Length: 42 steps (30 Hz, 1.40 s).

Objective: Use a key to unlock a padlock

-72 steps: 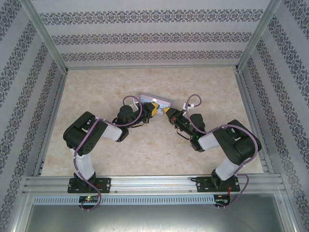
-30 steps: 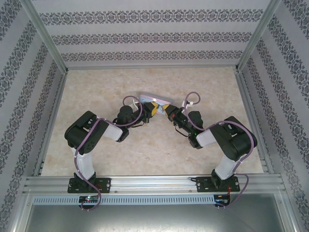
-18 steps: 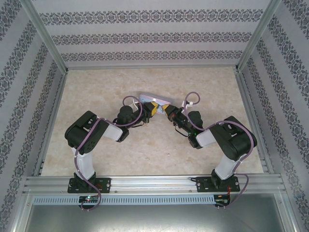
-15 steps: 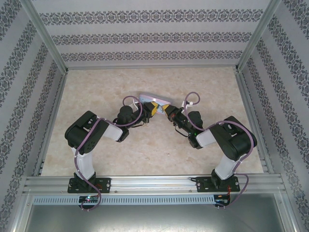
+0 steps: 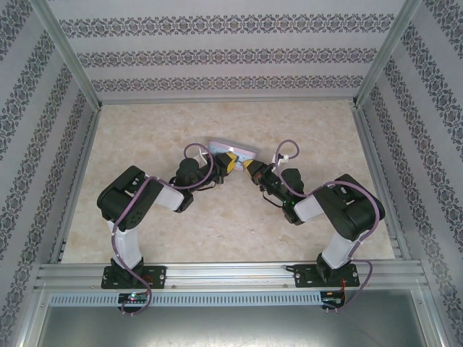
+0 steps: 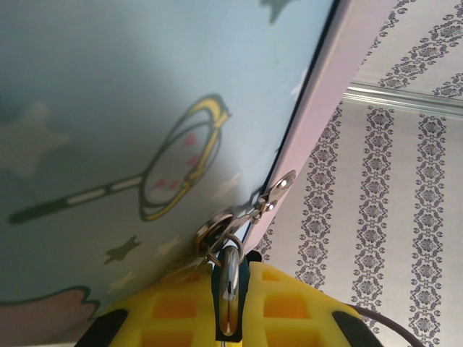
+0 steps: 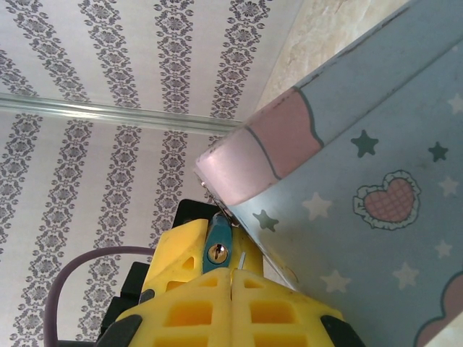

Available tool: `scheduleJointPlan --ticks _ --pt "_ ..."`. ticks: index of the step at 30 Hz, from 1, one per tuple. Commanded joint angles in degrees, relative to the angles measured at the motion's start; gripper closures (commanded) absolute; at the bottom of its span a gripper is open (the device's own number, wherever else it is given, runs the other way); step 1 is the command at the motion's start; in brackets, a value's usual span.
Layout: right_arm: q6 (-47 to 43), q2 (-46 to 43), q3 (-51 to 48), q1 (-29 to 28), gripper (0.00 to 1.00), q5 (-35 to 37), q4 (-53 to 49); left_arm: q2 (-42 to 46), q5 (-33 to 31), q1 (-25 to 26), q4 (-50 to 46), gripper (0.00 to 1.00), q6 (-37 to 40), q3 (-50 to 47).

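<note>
Overhead, patterned walls point(image 5: 217, 58) are enclosing the marble table point(image 5: 145, 137); wrist views are showing left gripper point(image 6: 229, 280) clenching the padlock point(image 7: 216, 251), right gripper point(image 7: 231, 273) pressed together.

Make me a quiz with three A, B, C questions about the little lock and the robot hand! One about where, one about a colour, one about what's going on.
1. Where is the padlock?
A. Between the left gripper's fingers, by the tin box's edge
B. Flat on the table
C. On the back wall

2. What colour are those fingers?
A. Red
B. Yellow
C. Green

3. The padlock's keyhole is:
A. Empty
B. Filled by a key
C. Taped over

Answers:
1 A, the right wrist view shows it pinched beside the box.
2 B, the pads are yellow.
3 A, its brassy slot has nothing in it.
</note>
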State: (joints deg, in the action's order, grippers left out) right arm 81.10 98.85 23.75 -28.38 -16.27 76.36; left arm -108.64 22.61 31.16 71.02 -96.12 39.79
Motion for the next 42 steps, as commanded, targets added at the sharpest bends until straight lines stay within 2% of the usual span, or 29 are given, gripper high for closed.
scheduleJointPlan --ticks 1,19,33,42 --pt "-0.07 0.25 1.43 -0.27 1.0 0.35 2.84 0.45 0.35 0.66 4.71 1.0 0.4 1.13" --pt "0.11 0.43 3.85 -0.1 1.0 -0.13 2.02 -0.08 0.58 0.84 4.82 1.0 0.75 0.84" --pt "-0.46 -1.15 -0.49 0.93 1.0 -0.19 1.86 -0.08 0.23 0.86 5.09 1.0 0.47 0.77" --pt "-0.35 -1.42 0.76 1.04 1.0 -0.51 1.43 -0.1 0.23 0.86 4.92 1.0 0.67 0.65"
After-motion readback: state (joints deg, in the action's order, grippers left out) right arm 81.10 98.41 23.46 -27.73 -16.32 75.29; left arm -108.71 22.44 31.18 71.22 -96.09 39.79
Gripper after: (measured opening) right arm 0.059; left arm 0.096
